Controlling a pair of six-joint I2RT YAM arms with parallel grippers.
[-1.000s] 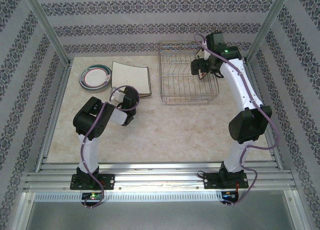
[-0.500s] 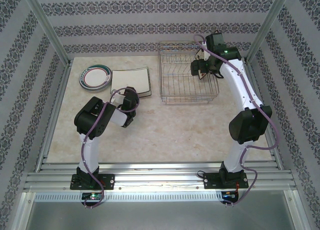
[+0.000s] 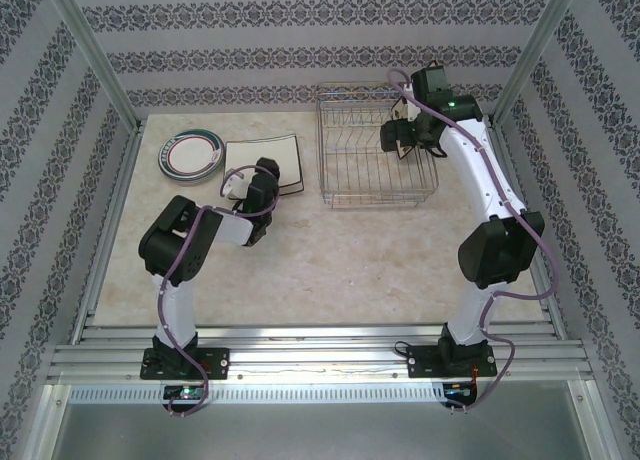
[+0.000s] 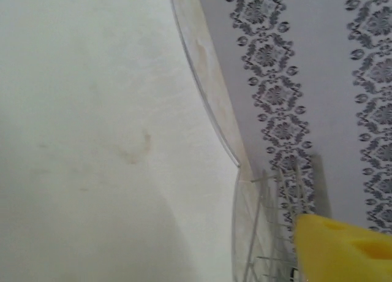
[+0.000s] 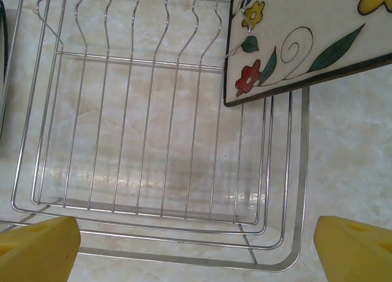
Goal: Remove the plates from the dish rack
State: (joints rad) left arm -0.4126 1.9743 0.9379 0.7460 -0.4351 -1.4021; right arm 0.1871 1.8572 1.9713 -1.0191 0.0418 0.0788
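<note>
Currently the dish rack sits on the far right part of the marble-look bench. The right end effector hangs over the rack's far right side. In the right wrist view its yellow fingertips stand at opposite lower corners, spread wide with nothing between them but rack wires. A cream square plate with a dark rim and red and yellow flower prints sits in the upper right of that view, one corner over the rack's divider wires; whether it leans or stands upright I cannot tell.

To the left of the rack, a second square plate lies flat on the bench. Just beside it, further left, is a round plate with a teal rim and a red ring. The left end effector is at the near edge of that square plate. The left wrist view is close against a pale surface, with one yellow fingertip at the lower right. Its partner cannot be made out, but this end effector stands wide open and does not grip the plate.
</note>
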